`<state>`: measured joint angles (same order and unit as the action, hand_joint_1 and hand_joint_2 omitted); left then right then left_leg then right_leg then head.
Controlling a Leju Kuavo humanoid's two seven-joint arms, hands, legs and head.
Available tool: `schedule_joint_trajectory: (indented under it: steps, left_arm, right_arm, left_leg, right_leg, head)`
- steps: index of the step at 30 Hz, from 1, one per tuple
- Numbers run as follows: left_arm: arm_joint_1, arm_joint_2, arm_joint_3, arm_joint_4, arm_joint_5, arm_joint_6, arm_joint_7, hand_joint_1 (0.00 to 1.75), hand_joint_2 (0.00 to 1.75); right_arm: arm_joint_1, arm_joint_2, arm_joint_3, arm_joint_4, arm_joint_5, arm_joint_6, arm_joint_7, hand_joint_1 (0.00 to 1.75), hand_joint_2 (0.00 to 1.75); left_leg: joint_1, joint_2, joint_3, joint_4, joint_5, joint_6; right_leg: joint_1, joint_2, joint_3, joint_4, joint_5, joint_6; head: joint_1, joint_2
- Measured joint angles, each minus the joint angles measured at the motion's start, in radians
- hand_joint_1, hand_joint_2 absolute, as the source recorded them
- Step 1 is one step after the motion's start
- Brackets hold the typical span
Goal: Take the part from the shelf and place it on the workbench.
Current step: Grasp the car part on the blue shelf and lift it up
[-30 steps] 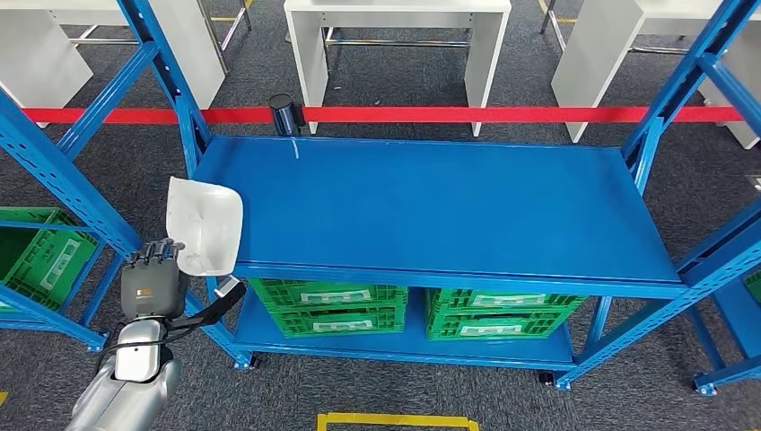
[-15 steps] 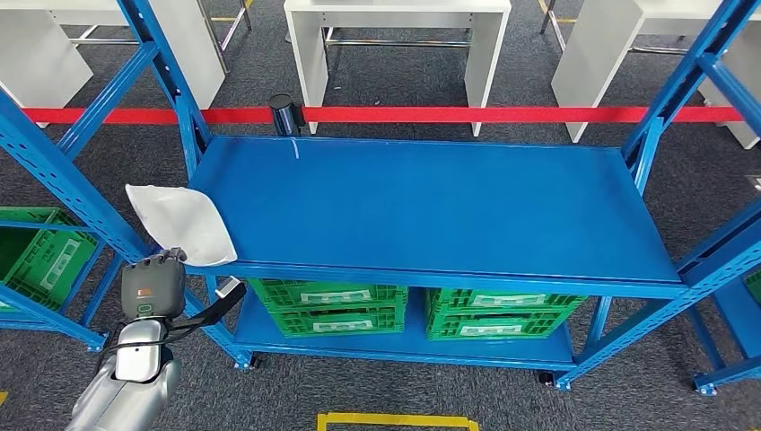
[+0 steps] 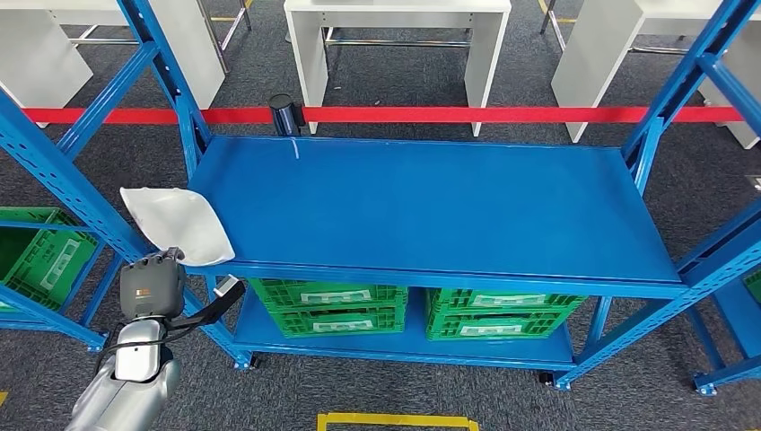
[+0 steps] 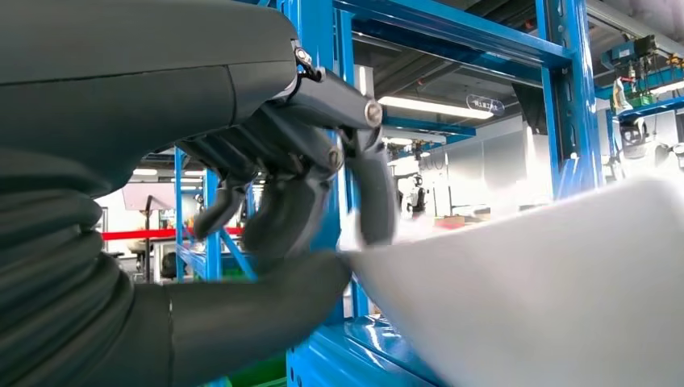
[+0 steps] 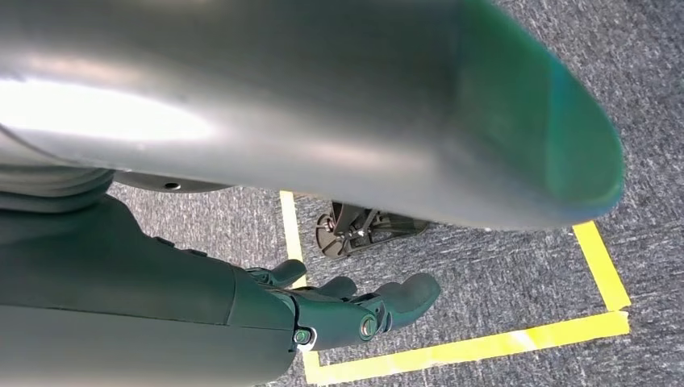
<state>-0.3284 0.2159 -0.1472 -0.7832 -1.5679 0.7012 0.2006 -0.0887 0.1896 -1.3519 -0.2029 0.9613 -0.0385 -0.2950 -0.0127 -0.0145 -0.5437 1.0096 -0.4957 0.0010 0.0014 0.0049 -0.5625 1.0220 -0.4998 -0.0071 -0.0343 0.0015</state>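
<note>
Left robot hand [image 3: 153, 285] grips the white part [image 3: 177, 224] at the blue shelf's [image 3: 431, 206] corner; carrying to the desk remains.

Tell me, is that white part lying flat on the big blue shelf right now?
No. The left hand holds the white part by its edge beside the blue shelf's left front corner, mostly past that edge.
</note>
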Motion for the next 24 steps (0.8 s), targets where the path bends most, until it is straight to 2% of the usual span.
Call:
schedule_joint_trajectory:
  steps: [24]
  left_arm:
    - [-0.004, 0.012, -0.018, 0.006, 0.000, 0.000, 0.058, 0.00, 1.75]
  right_arm:
    - [0.000, 0.000, 0.000, 0.000, 0.003, 0.000, 0.010, 0.00, 0.00]
  left_leg:
    - [0.000, 0.000, 0.000, 0.000, 0.000, 0.000]
  right_leg:
    - [0.000, 0.000, 0.000, 0.000, 0.000, 0.000]
  head:
    - [0.000, 0.000]
